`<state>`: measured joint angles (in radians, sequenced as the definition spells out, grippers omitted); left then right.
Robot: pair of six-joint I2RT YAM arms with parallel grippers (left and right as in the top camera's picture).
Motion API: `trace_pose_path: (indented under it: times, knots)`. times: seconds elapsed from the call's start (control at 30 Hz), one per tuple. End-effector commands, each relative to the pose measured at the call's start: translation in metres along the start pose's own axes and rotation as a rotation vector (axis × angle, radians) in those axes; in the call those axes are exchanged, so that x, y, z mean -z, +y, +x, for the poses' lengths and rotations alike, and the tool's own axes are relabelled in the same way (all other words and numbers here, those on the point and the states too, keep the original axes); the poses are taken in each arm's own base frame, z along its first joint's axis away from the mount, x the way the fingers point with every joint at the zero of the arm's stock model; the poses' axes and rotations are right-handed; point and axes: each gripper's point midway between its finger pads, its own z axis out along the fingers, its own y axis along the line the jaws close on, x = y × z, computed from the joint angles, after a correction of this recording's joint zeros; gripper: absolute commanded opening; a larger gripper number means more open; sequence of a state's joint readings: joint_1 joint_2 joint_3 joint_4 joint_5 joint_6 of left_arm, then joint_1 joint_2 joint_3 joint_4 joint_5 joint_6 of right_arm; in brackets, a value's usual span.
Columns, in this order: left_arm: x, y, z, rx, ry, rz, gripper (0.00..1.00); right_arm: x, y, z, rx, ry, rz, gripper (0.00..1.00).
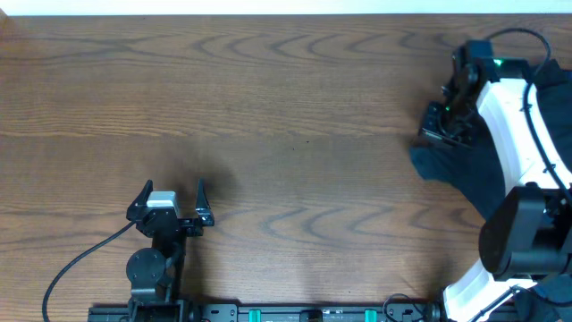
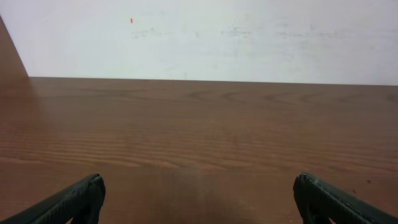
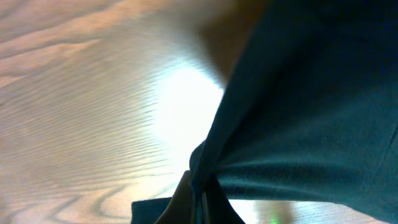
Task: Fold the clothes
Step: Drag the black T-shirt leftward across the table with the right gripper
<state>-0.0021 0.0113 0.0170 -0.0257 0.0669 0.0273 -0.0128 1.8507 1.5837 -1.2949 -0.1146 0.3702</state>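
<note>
A dark navy garment (image 1: 465,170) lies at the right edge of the wooden table, mostly under my right arm. My right gripper (image 1: 444,125) is at its upper left edge, shut on a pinched fold of the cloth. In the right wrist view the dark cloth (image 3: 311,112) fills the right side and bunches between my right gripper's fingers (image 3: 202,196). My left gripper (image 1: 170,204) is open and empty near the front left of the table, far from the cloth. In the left wrist view my left gripper's fingertips (image 2: 199,202) are wide apart over bare wood. No label or blue piece shows.
The wooden table (image 1: 268,116) stretches between the two arms. A white wall (image 2: 205,37) rises behind its far edge. A black cable (image 1: 76,259) runs from the left arm toward the front edge.
</note>
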Motion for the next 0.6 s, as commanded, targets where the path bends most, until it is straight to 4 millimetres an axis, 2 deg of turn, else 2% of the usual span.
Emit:
trace_pose_path:
  times: [0.0, 0.3, 0.47, 0.57]
  knots:
    - [0.0, -0.001, 0.014, -0.01, 0.045, 0.006, 0.98, 0.015, 0.041, 0.002, 0.104, -0.038, -0.058, 0.01]
    - [0.0, -0.001, 0.014, -0.01, 0.045, 0.006, 0.98, 0.017, 0.137, 0.016, 0.277, -0.147, -0.187, 0.01]
    - [0.0, -0.001, 0.014, -0.01, 0.045, 0.006, 0.98, 0.022, 0.199, 0.018, 0.374, -0.264, -0.297, 0.01]
    - [0.0, -0.001, 0.014, -0.01, 0.045, 0.006, 0.98, 0.017, 0.236, 0.025, 0.444, -0.311, -0.354, 0.01]
